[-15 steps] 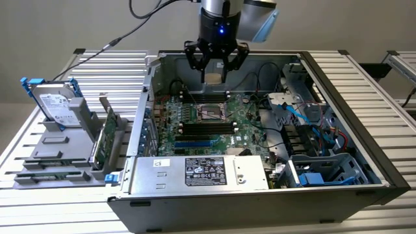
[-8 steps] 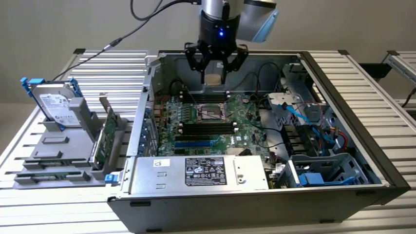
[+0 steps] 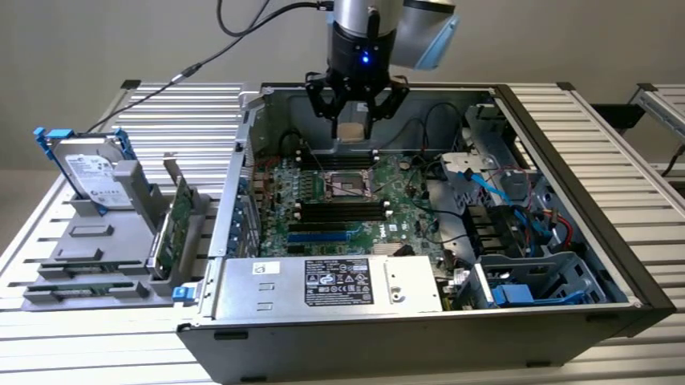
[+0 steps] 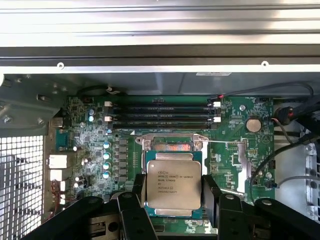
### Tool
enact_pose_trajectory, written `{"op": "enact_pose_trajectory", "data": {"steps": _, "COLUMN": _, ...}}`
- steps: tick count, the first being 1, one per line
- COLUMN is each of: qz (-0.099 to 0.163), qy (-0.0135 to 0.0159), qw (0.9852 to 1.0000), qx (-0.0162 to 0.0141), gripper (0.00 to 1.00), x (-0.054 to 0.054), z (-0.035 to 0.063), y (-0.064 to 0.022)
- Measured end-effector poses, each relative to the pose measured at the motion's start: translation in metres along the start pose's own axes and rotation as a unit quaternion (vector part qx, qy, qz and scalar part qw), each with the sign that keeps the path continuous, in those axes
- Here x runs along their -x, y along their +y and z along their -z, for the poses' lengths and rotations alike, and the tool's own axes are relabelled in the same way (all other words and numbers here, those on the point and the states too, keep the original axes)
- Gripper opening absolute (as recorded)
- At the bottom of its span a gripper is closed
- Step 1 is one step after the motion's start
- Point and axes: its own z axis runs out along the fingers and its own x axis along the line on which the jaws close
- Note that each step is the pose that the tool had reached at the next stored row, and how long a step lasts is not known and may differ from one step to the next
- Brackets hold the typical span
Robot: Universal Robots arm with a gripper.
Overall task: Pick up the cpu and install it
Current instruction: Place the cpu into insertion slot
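Gripper [image 4: 173,181]: set wide, chip [image 4: 173,192] being gripped by opposite edges.
Chip: being held above motherboard socket [image 3: 345,186].

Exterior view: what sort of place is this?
Probably a robot PC-assembly test bench: an open computer case on a slatted metal table, a grey fixture holding a hard drive beside it, and the tool gripping the cpu above the motherboard.
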Motion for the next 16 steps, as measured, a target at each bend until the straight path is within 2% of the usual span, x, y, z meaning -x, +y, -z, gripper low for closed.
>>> {"op": "enact_pose_trajectory", "data": {"steps": 3, "qz": 0.000, "qy": 0.0018, "qw": 1.0000, "qx": 0.0014, "gripper": 0.55, "x": 0.0002, "z": -0.0024, "y": 0.0013}}
{"op": "enact_pose_trajectory", "data": {"steps": 7, "qz": 0.000, "qy": 0.0038, "qw": 1.0000, "qx": 0.0017, "gripper": 0.55, "x": 0.0003, "z": -0.0070, "y": 0.0042}}
{"op": "enact_pose_trajectory", "data": {"steps": 10, "qz": 0.000, "qy": 0.0041, "qw": 1.0000, "qx": 0.0017, "gripper": 0.55, "x": 0.0004, "z": -0.0103, "y": 0.0064}}
{"op": "enact_pose_trajectory", "data": {"steps": 16, "qz": 0.000, "qy": 0.0041, "qw": 1.0000, "qx": 0.0017, "gripper": 0.55, "x": 0.0004, "z": -0.0104, "y": 0.0064}}
